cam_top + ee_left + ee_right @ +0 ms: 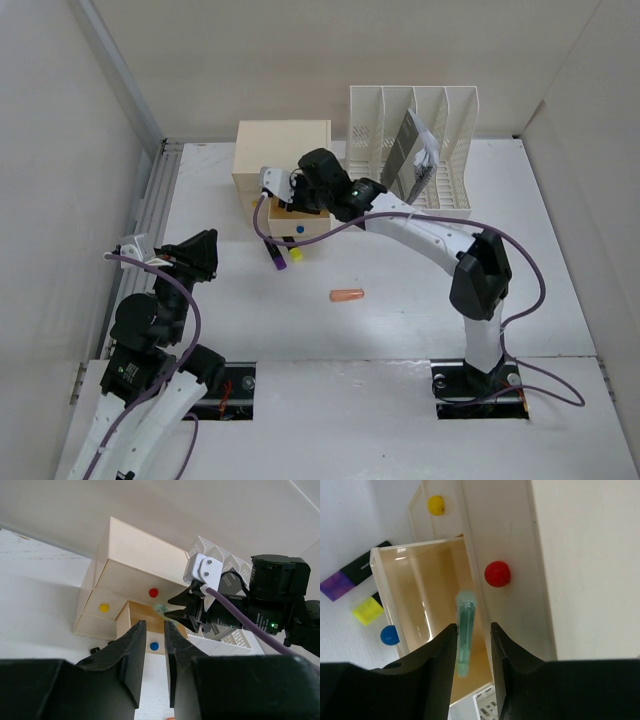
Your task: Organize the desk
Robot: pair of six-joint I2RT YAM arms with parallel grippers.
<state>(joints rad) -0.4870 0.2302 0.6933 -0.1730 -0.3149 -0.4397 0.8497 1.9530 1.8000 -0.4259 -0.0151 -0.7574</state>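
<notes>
dropping the pen [465, 645] into the drawer [420, 590], right gripper [472, 626] slack around it, i am planning to lift clear next.

desk [400, 320] | drawer box [283, 148] | file rack [457, 110] | orange piece [347, 295] | purple marker [277, 260] | yellow marker [296, 254]

Left arm [165, 405]: our white shell, with black joints.
Right arm [430, 235]: white links too, with a bulky black elbow and wrist.
Cables [530, 300]: we carry a purple cord looping along each arm.
Bases [478, 388]: our black mounts.
Left gripper [154, 626]: our two matte black wedge fingers, flat inside.
Right gripper [473, 627]: the same black fingers; we have a white block [204, 569] with two screws behind them.
Light [272, 625]: a small green dot on our black wrist housing.
Sticker [125, 372]: our white label, dark print.
</notes>
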